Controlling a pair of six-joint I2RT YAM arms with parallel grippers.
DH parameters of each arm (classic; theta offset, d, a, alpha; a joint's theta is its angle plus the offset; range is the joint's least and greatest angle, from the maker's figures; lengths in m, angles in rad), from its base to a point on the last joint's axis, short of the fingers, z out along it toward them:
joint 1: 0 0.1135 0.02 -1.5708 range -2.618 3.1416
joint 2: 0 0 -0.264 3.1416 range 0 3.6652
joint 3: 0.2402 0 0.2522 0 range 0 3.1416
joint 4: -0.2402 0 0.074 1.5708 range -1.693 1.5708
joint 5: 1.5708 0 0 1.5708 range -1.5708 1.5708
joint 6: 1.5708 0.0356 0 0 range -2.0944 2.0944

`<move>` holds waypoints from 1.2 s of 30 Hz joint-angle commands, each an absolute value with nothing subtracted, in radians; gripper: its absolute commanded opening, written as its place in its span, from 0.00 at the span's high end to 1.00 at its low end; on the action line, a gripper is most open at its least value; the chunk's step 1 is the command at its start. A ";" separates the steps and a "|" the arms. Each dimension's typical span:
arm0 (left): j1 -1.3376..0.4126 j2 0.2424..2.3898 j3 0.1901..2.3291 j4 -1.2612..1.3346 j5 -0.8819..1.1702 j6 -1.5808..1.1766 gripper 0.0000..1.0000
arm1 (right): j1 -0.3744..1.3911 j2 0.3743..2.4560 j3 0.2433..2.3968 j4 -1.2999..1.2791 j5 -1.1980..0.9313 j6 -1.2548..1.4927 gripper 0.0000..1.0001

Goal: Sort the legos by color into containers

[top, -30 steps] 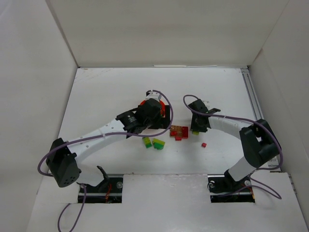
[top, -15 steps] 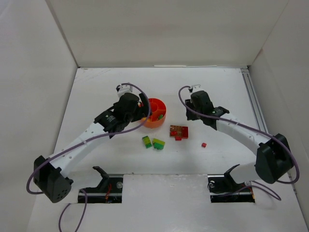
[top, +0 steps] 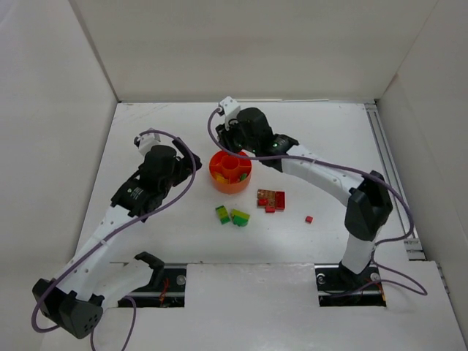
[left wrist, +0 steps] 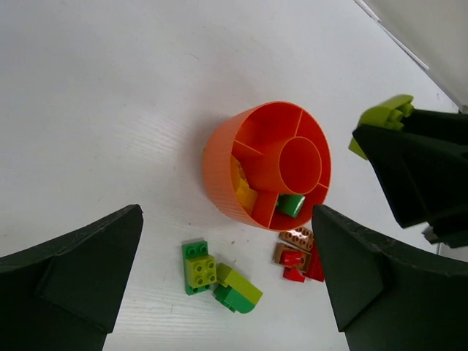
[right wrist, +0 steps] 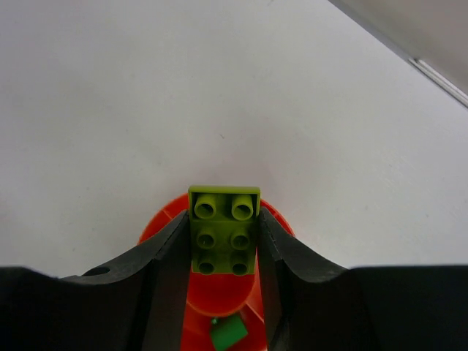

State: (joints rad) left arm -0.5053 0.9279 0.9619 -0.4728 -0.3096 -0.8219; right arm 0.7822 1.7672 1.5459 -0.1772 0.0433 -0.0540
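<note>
Orange dish (top: 228, 184) held a yellow brick (left wrist: 245, 191) and a green brick (left wrist: 291, 205) in separate sections. Your right gripper (right wrist: 224, 241) hung over its far rim, clamped on a lime brick (right wrist: 224, 219). Your left gripper (top: 162, 170) stood wide open, holding nothing, well to the dish's left. Risk: if you let go from there, the long brick could clip the rim or a divider, bounce out, or land in with the green. Loose bricks (top: 232, 216) lay near the dish, unsorted.

White tabletop (top: 322, 131) — plain, matte. White walls (top: 241, 51) closing it in at back and both sides. Metal rail (top: 380, 146) along right edge — beside right wall.
</note>
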 commanded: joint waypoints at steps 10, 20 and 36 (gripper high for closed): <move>-0.445 0.940 0.954 -0.508 -0.298 -0.786 0.00 | 0.841 1.942 1.743 -0.147 0.018 -0.095 0.73; -0.321 0.940 0.925 -0.468 -0.187 -0.693 0.00 | 0.841 2.031 1.743 -0.167 0.066 -0.086 0.68; -0.281 0.977 0.925 -0.440 -0.137 -0.666 0.00 | 0.841 2.043 1.732 -0.176 0.132 -0.086 0.56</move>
State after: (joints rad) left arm -0.2958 0.9817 0.9260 -0.4816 -0.1558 -0.6846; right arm 0.8375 2.0819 1.7180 -0.2020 0.0978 -0.0830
